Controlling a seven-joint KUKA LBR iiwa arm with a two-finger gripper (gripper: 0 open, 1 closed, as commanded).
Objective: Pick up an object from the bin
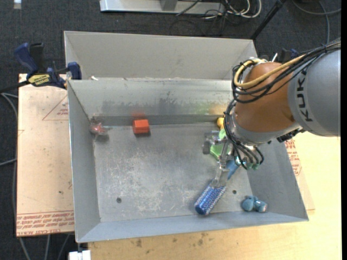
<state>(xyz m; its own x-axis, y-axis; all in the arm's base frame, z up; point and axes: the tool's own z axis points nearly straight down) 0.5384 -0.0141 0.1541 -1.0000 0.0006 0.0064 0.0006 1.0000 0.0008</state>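
Note:
My gripper (229,161) reaches down into the right part of the bin, under the arm's orange cover. Just below it lies a brush (210,199) with blue bristles, its pale handle pointing up toward the gripper. The handle's upper end meets the gripper, and I cannot tell if it is gripped. A green and grey thing (214,145) lies close on the gripper's left. A small yellow thing (220,122) peeks out by the back wall, partly hidden by the arm.
A small blue lump (252,204) lies in the front right corner. An orange block (141,126) and a small reddish clear thing (98,128) sit along the back wall at the left. The arm covers the bin's right rear.

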